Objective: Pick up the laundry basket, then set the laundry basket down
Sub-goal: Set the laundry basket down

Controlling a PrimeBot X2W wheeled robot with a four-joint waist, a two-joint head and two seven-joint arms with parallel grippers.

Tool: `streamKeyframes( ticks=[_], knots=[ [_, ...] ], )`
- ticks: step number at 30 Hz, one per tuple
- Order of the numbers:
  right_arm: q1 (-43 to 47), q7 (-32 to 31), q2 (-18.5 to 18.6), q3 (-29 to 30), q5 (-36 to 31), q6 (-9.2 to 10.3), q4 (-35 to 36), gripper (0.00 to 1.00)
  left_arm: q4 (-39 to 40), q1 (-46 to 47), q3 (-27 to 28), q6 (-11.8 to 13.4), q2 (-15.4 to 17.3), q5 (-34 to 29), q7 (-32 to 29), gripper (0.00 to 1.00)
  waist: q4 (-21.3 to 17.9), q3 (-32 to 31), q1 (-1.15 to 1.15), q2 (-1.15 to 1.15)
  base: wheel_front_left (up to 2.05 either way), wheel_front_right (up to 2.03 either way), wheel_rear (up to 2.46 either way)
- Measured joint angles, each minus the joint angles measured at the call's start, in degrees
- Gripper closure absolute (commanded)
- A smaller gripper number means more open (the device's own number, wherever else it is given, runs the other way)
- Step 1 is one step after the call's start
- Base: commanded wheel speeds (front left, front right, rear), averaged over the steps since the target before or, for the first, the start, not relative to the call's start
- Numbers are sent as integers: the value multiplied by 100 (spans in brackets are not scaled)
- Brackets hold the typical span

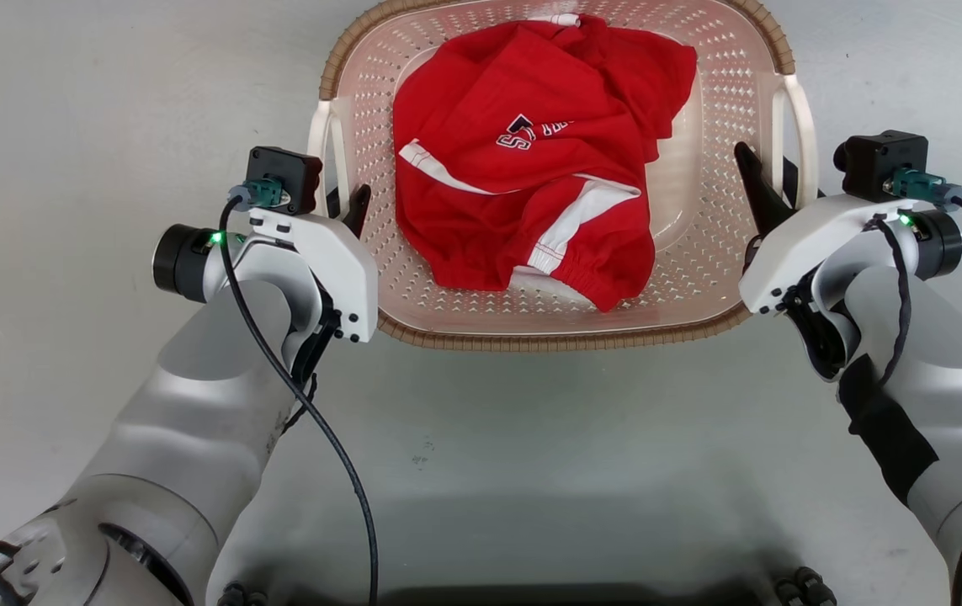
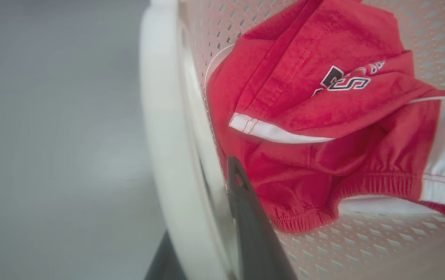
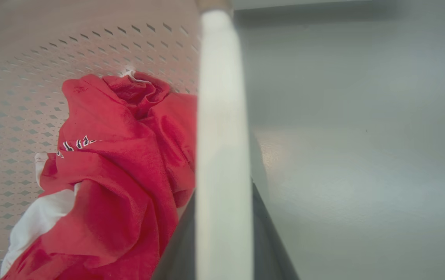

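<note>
the laundry basket (image 1: 548, 341) sits squarely between the two arms, with neither arm nearer than the other. the left gripper (image 1: 346, 206) is clenched on the left white handle (image 1: 325, 147). in the left wrist view one dark finger lies on the inner side, against the perforated wall, and the other on the outer side, with the handle bar pinched between them. the right gripper (image 1: 771, 181) grasps the right white handle (image 1: 794, 126) the same way, the pale bar running up between its two fingers in the right wrist view.

the relation that matters is this: each handle bar lies lengthwise along the fingers holding it, not across them. the basket body hangs inward of both grips, to the right of the left fingers and to the left of the right fingers. a red garment (image 1: 531, 151) is heaped inside, beyond the inner fingertips and touching neither.

i cannot tell whether the base is resting on the grey floor (image 1: 68, 126) or already clear of it. as i judge it, the coming move is to open both grippers and let go of the handles. a bar parallel to the fingers could slide out along them if one side dips or the arms spread apart.
</note>
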State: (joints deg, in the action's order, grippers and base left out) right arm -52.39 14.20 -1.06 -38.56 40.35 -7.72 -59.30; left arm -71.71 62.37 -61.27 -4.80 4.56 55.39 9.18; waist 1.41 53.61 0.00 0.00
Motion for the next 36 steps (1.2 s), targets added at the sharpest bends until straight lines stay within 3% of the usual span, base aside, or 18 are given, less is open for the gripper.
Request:
streamKeyframes(
  ticks=[3, 4, 5, 6, 9, 23, 36],
  knots=[
    [-1, 0, 2, 8, 1, 0, 26, 100, 0, 20, -27, 0, 11, -20, -1, 97, -4, 9, 0, 0, 0, 0, 0],
    [0, 0, 3, 18, 1, 0, 42, 82, 0, 21, -36, 5, 12, -25, 2, 43, -6, 11, 0, 0, 0, 0, 0],
    [-2, 1, 11, 24, 1, 0, 69, 25, -3, 25, -60, 33, 25, -52, 21, 0, -10, 16, 0, 0, 0, 0, 0],
    [-7, 1, 36, 21, -5, 0, 85, 0, -13, 25, -69, 34, 40, -63, 81, 0, -13, 20, 0, 0, 0, 0, 0],
    [-2, 2, 242, 49, -111, -2, 178, 0, -90, 60, -78, 47, 224, -99, 235, 0, -20, 38, 0, 0, 0, 0, 0],
    [98, 3, 327, -26, -156, -1, 554, 0, -148, 132, -26, -137, 244, -145, 504, 0, -8, 91, 0, 0, 0, 0, 0],
    [101, 3, 394, -283, 87, 1, 597, 0, 452, 120, 683, -227, 447, -410, 522, 0, 28, 69, 0, 0, 0, 0, 0]
  ],
)
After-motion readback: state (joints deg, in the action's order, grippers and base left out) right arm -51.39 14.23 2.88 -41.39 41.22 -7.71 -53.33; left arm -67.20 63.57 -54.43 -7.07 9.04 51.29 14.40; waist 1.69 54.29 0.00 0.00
